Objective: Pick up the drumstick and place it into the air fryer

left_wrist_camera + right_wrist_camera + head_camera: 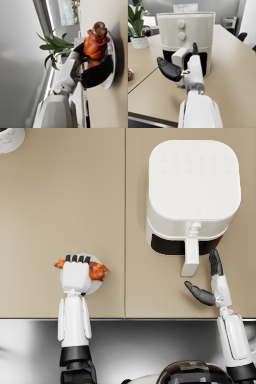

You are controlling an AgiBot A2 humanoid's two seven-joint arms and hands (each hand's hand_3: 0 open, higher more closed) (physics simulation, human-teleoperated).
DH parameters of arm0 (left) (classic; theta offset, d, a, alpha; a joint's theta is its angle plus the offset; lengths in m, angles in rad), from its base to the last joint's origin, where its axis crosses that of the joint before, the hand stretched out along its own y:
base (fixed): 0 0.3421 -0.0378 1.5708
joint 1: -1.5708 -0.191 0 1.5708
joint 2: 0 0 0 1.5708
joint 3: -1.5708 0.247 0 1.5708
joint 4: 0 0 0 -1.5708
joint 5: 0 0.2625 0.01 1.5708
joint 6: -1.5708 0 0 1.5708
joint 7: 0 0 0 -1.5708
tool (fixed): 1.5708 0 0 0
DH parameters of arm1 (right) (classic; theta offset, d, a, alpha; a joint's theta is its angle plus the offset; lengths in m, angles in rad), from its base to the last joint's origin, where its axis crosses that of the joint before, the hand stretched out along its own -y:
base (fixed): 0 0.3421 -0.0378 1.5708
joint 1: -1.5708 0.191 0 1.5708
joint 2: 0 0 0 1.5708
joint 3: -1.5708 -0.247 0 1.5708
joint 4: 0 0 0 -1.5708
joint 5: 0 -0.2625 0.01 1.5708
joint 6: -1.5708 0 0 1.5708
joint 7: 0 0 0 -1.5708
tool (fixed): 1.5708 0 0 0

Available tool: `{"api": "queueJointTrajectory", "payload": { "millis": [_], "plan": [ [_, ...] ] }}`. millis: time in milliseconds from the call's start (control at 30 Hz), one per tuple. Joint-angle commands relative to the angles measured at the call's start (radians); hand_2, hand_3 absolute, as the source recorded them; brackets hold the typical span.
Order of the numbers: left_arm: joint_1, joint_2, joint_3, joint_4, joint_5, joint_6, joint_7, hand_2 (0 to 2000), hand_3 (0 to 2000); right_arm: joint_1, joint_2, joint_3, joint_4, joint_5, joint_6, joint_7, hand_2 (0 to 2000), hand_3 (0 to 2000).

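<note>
Left robot hand (76, 275) sits directly over the drumstick (98, 271), which lies on a small round plate (97, 286) near the front edge of the table (60, 203), left half. From the head view the drumstick's long axis runs parallel to that front edge: one reddish end pokes out past the hand toward the left edge of the table, the bulkier browned end pokes out on the other side, toward the air fryer (192, 188). Forearm comes in across that axis, roughly square to it.

Left wrist view: dark fingers (98, 72) wrap around the drumstick's middle, meat (95, 46) rising beyond them, plate rim (111, 62) behind. Reads as clamped on the drumstick; whether it is clear of the plate, cannot tell.

Right robot hand (210, 280) is at the right side of the table, just before the air fryer's handle (191, 255), holding nothing, fingers apart; one finger (195, 48) points at the dark slot (203, 60) beside the handle. Touching or just short of it: not resolvable.

Judgement: the left arm alone has the drumstick; air fryer is well apart toward the right and further back, so the carry goes rightward and away from the front edge. Basket appears closed, so it must be drawn out first
</note>
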Motion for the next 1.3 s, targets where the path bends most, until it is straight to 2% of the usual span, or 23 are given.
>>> {"api": "queueJointTrajectory", "payload": {
  "millis": [33, 67, 100, 167, 233, 333, 400, 567, 933, 967, 1000, 1133, 1167, 1200, 1233, 1300],
  "plan": [
    [-0.027, -0.01, 0.034, 0.053, 0.0, 0.02, -0.001, 2000, 1633, 0.021, -0.009, -0.005, -0.041, 0.0, 0.0, 0.0, 0, 0],
    [-0.03, -0.015, 0.037, 0.033, 0.001, 0.034, -0.003, 2000, 1960, 0.027, -0.013, -0.004, -0.069, 0.0, 0.0, 0.0, 0, 0],
    [-0.029, -0.018, 0.043, 0.014, 0.0, 0.053, -0.005, 2000, 2000, 0.037, -0.018, -0.002, -0.105, 0.0, 0.0, 0.0, 0, 0],
    [-0.043, -0.024, 0.036, -0.092, 0.002, 0.043, 0.007, 2000, 2000, 0.053, -0.026, 0.005, -0.194, 0.0, 0.0, 0.0, 0, 0],
    [-0.049, -0.022, 0.019, -0.199, 0.003, 0.066, 0.015, 2000, 2000, 0.063, -0.033, 0.012, -0.258, 0.0, 0.0, 0.0, 0, 0],
    [-0.043, -0.015, -0.002, -0.292, 0.003, 0.2, 0.102, 2000, 2000, 0.078, -0.042, 0.018, -0.307, 0.0, 0.0, 0.0, 0, 0],
    [-0.045, -0.012, -0.019, -0.356, 0.003, 0.255, 0.147, 2000, 2000, 0.093, -0.051, 0.032, -0.331, 0.0, 0.0, 0.0, 0, 0],
    [-0.033, -0.003, -0.031, -0.424, -0.214, 0.301, 0.186, 2000, 2000, 0.122, -0.07, 0.067, -0.35, 0.0, 0.0, 0.0, 0, 0],
    [-0.016, 0.017, -0.034, -0.445, -0.693, 0.311, 0.196, 2000, 2000, 0.16, -0.103, 0.089, -0.37, 0.0, 0.0, 0.0, 0, 0],
    [-0.019, 0.018, -0.034, -0.444, -0.724, 0.312, 0.196, 2000, 2000, 0.164, -0.106, 0.088, -0.369, 0.0, -0.002, 0.0, 1361, 327],
    [-0.013, 0.021, -0.032, -0.441, -0.747, 0.312, 0.196, 2000, 2000, 0.177, -0.112, 0.087, -0.38, 0.0, -0.017, 0.0, 2000, 653],
    [-0.009, 0.027, -0.028, -0.438, -0.789, 0.313, 0.196, 2000, 2000, 0.194, -0.116, 0.139, -0.379, 0.002, -0.091, 0.0, 2000, 1960],
    [-0.003, 0.03, -0.025, -0.435, -0.793, 0.313, 0.196, 2000, 2000, 0.195, -0.117, 0.155, -0.378, 0.003, -0.093, 0.0, 2000, 2000],
    [0.002, 0.032, -0.02, -0.439, -0.796, 0.313, 0.196, 2000, 2000, 0.184, -0.103, 0.182, -0.346, 0.006, -0.051, 0.001, 2000, 2000],
    [0.001, 0.033, -0.016, -0.447, -0.798, 0.313, 0.197, 2000, 2000, 0.163, -0.082, 0.202, -0.305, 0.007, -0.041, 0.001, 2000, 2000],
    [0.003, 0.037, -0.009, -0.457, -0.801, 0.313, 0.197, 2000, 2000, 0.106, -0.029, 0.237, -0.208, 0.008, -0.06, 0.001, 2000, 2000]
  ]
}}
